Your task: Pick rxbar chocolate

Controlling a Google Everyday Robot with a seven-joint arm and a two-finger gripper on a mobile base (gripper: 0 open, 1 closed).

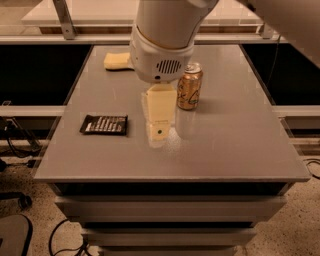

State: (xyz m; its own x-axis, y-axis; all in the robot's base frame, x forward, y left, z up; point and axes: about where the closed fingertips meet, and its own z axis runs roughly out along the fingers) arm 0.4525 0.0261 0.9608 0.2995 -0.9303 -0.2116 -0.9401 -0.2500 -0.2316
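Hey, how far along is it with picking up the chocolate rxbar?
Done: the arm is over the table, with the pincer hanging high between the rxbar chocolate and the can. In hand: the approach; the bar lies flat, apart from the pincer. Left: shift onto the bar, grip and lift it.

Grey surface on a cabinet of drawers, speckled floor under it, pale bench behind it, dark gaps beside it, gripper over its middle
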